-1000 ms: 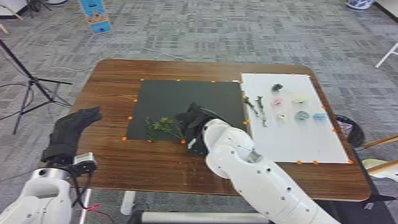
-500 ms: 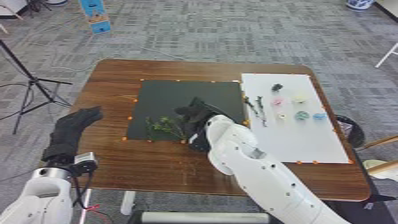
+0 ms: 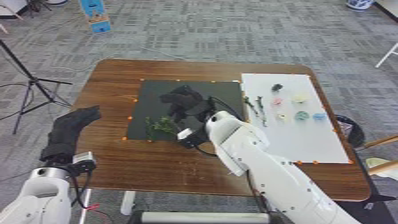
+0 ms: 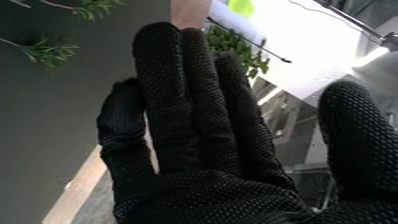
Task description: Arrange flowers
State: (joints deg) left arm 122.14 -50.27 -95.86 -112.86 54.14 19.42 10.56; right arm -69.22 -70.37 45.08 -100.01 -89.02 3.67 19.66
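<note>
In the head view, my right hand (image 3: 185, 101) is over the black mat (image 3: 158, 97), just beyond the green sprigs (image 3: 162, 126) at the mat's near edge. The right wrist view has my right hand (image 4: 209, 145) open, fingers straight and thumb apart; green sprigs (image 4: 49, 51) are beside it, and leafy greenery (image 4: 235, 47) is partly hidden behind the fingers. My left hand (image 3: 75, 122) is open at the table's left side. Two dark stems (image 3: 260, 107) lie on the white board (image 3: 302, 145) near a pink flower (image 3: 277, 101), a dark flower (image 3: 277, 87) and a blue flower (image 3: 320, 116).
A cream flower (image 3: 299, 99), a teal flower (image 3: 302, 116) and a small pale flower (image 3: 282, 117) also lie on the board. Small orange markers line the mat and board. The brown table (image 3: 160, 172) surrounds both. A black tripod (image 3: 34, 79) stands on the floor at the left.
My right hand has moved farther from the robot and a little left over the mat, and its wrist has turned. The left hand has kept still.
</note>
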